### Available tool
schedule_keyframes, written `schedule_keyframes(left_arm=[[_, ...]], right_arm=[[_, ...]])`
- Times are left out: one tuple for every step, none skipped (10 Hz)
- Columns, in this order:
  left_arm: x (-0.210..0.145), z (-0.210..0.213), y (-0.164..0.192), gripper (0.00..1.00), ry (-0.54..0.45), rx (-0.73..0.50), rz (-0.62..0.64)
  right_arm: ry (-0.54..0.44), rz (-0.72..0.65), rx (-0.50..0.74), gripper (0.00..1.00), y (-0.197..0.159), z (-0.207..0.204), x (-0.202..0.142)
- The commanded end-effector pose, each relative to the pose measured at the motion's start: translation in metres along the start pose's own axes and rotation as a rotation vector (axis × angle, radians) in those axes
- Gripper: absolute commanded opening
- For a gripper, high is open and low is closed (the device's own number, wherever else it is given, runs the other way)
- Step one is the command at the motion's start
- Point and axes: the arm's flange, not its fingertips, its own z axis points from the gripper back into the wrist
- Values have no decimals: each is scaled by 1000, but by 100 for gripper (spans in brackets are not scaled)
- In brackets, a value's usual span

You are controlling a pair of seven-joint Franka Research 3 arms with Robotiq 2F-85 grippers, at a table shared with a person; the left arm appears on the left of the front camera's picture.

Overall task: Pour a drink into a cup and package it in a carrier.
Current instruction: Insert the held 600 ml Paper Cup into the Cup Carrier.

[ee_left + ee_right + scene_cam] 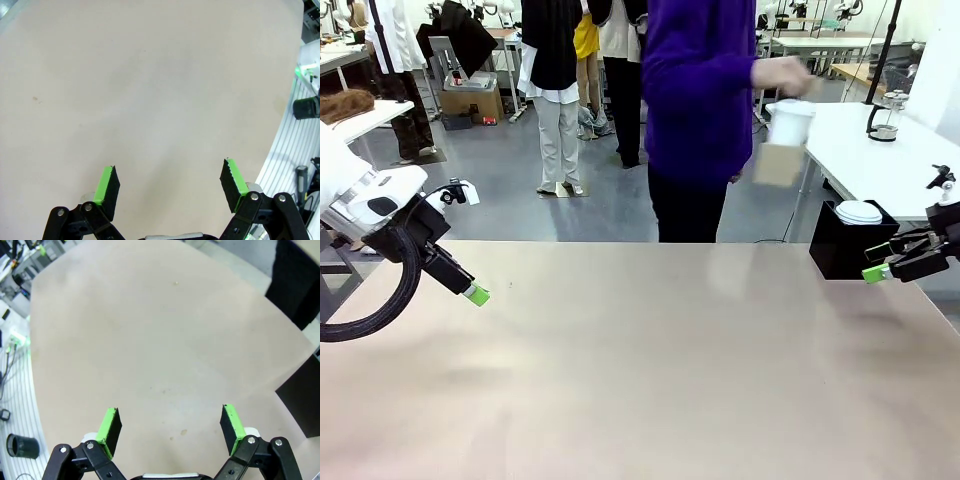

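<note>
Grippers, left gripper (170, 187) and right gripper (171, 429), gape wide over bare table (650, 370); no writing is legible.

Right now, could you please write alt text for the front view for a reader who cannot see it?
A person in a purple top stands beyond a bare beige table, holding a tall white paper cup and a brown cardboard piece. The left gripper and right gripper hover at the sides, the right one near a black box.
</note>
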Motion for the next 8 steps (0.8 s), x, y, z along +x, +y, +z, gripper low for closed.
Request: schedule_keyframes(left_arm=[[-1, -1, -1, 100, -19, -9, 4], [-1, -1, -1, 100, -19, -9, 4], [-1, -1, -1, 100, -19, -9, 4], [-1, -1, -1, 100, -19, -9, 4], [-1, -1, -1, 100, -19, -9, 4], [-1, -1, -1, 100, -19, -9, 4], [-1, -1, -1, 100, -19, -9, 4], [-1, -1, -1, 100, -19, -9, 4]], right_arm=[[-4, 6, 8, 100, -1, 2, 1], [-4, 6, 8, 100, -1, 2, 1], [-4, 6, 8, 100, -1, 2, 1], [-4, 6, 8, 100, -1, 2, 1], [-4, 6, 8, 100, -1, 2, 1], [-4, 6, 8, 100, -1, 2, 1], [-4, 6, 8, 100, -1, 2, 1], [-4, 6, 8, 100, -1, 2, 1]])
